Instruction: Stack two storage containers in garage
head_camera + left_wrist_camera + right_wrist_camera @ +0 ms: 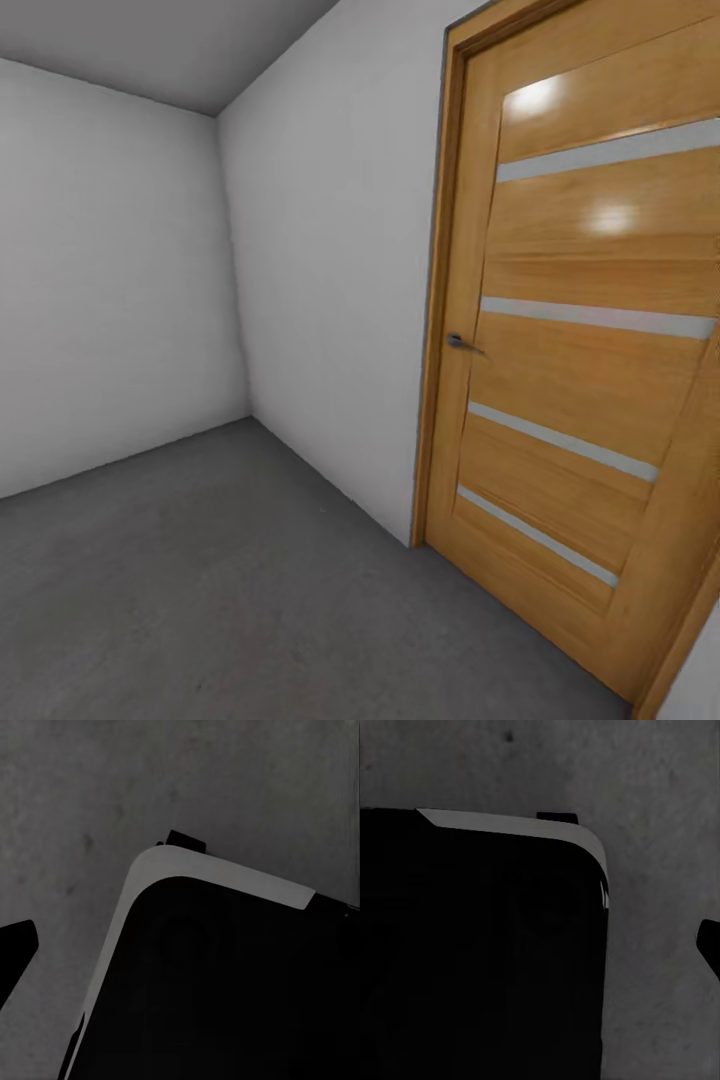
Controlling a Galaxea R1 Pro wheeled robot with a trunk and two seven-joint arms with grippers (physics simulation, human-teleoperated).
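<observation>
The two storage containers are out of view. In the head view I face a corner of the garage, with pale grey walls [120, 280] and a dark grey concrete floor [200, 580]. The left wrist view looks down on that floor [247, 787], and one dark fingertip [15, 949] of my left gripper pokes in at the picture's edge. One dark fingertip [709, 945] of my right gripper shows the same way in the right wrist view. Nothing is seen between the fingers of either gripper.
A wooden door [590, 330] with frosted glass strips and a metal handle [460, 342] stands shut close on my right. My own black base with its pale rim [225, 874] [510, 823] sits under both wrist cameras.
</observation>
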